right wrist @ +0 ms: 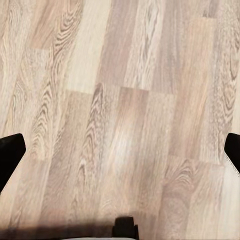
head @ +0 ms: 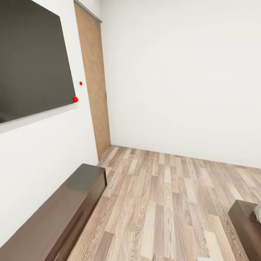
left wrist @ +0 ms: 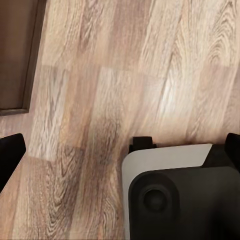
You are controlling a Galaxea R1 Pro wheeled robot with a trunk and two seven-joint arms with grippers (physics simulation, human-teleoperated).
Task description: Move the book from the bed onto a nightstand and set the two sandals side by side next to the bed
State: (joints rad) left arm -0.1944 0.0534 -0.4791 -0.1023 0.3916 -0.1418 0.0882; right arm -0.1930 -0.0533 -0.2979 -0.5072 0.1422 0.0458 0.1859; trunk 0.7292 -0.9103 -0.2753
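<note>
A dark panel (head: 30, 61) hangs on the left wall, with two red dots (head: 75, 99) by its lower corner. Beyond it stands a wooden door (head: 95, 83). Below the panel, a long dark bench (head: 61, 214) runs along that wall on the plank floor (head: 163, 206).

Wood-plank floor (head: 170, 203) grainy, matt; bench (head: 54, 221) dark smooth wood.

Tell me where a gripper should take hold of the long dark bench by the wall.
Probably the bench at its far end corner: it stands free beside the open floor, while the back long side runs along the wall. Come from the floor side. It looks too bulky to lift.
</note>
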